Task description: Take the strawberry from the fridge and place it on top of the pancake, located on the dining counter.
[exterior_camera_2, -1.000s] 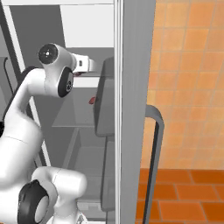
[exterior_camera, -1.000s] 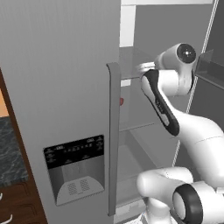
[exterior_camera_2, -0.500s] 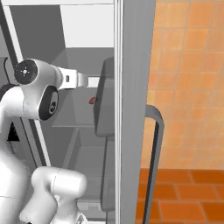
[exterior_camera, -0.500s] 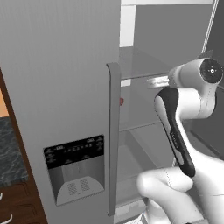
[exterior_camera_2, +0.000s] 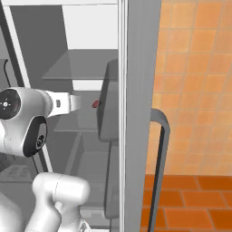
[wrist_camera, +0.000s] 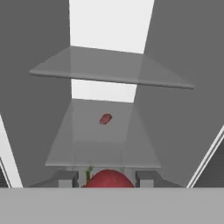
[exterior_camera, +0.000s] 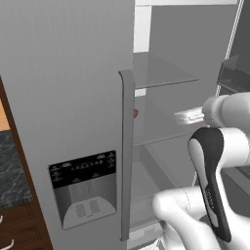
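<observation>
Here the gripper (wrist_camera: pixel 107 178) pinches the strawberry (wrist_camera: pixel 109 179) between its fingertips (wrist_camera: pixel 66 178), level with the fridge (exterior_camera: pixel 68 97) middle shelf (wrist_camera: pixel 103 144), so the berry can clear the open door. A second red item (wrist_camera: pixel 105 118) lies farther back.

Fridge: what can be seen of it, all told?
The fridge is tall, grey, steel-looking. Its left door is shut, bearing a long vertical handle and black dispenser panel. The right door stands open on glassy shelves; a small red thing lies on one. The jaws hold a strawberry before them.
</observation>
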You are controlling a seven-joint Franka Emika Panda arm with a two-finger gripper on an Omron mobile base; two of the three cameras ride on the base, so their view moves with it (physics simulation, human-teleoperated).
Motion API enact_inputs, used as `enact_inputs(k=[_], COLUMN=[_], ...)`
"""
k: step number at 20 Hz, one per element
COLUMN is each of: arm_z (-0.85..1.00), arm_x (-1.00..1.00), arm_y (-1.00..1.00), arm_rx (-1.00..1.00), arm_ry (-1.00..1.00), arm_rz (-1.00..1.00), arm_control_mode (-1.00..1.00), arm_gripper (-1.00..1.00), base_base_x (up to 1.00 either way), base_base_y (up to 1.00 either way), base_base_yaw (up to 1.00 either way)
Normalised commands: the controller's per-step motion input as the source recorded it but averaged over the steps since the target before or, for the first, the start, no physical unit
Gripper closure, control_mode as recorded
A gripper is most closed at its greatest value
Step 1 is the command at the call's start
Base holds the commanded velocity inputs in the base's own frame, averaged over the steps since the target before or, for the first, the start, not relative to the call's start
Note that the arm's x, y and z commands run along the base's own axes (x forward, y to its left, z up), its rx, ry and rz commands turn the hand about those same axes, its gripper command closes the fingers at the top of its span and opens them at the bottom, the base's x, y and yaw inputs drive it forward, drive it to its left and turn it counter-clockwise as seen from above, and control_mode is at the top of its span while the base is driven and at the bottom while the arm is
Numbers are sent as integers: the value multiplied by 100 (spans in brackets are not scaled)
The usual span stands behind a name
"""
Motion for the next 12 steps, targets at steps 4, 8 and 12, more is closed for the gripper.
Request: enact_inputs(k=[4,8,12], arm_z=[0,0,0], arm_x=[0,0,0], arm_y=[0,0,0], arm_rx=[0,0,0], arm_ry=[0,0,0], arm_rz=[0,0,0], arm_control_mode=[100,100,100], arm_gripper=[100,100,100], base_base_x=[-73,-65,-69], base_base_y=[36,67,70], base_base_yaw=[31,56,60])
